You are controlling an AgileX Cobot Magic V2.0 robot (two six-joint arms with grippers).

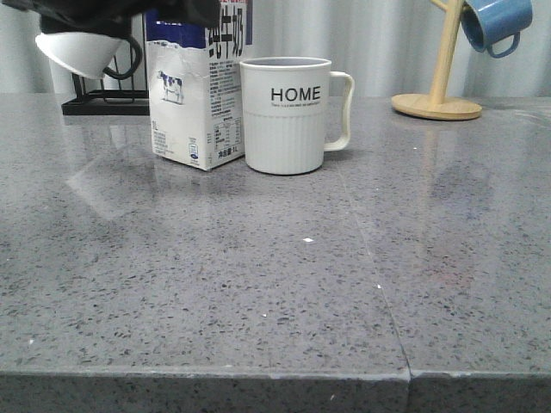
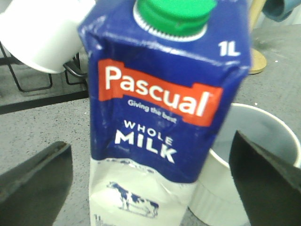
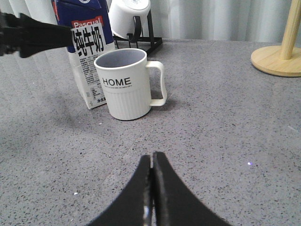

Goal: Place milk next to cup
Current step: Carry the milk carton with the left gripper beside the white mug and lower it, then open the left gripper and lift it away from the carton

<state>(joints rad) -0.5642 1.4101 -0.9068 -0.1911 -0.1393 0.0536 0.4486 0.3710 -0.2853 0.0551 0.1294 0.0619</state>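
The milk carton [image 1: 194, 95], white with a dark blue top and a cow picture, stands upright on the grey table. Its right side is close against the white ribbed "HOME" cup [image 1: 288, 116], whose handle points right. In the left wrist view the carton [image 2: 160, 117] with its green cap sits between my left gripper's [image 2: 150, 141] open fingers [image 2: 35, 181], with a gap on both sides; the cup [image 2: 240, 188] is just beside it. The left arm [image 1: 129, 10] shows dark above the carton. My right gripper [image 3: 152, 157] is shut and empty, high over the table in front of the cup [image 3: 126, 84] and the carton [image 3: 87, 56].
A black rack holding a white mug with a black handle [image 1: 86, 47] stands behind the carton at the back left. A wooden mug tree [image 1: 439, 99] with a blue mug [image 1: 495, 21] stands at the back right. A seam [image 1: 370, 275] runs across the table.
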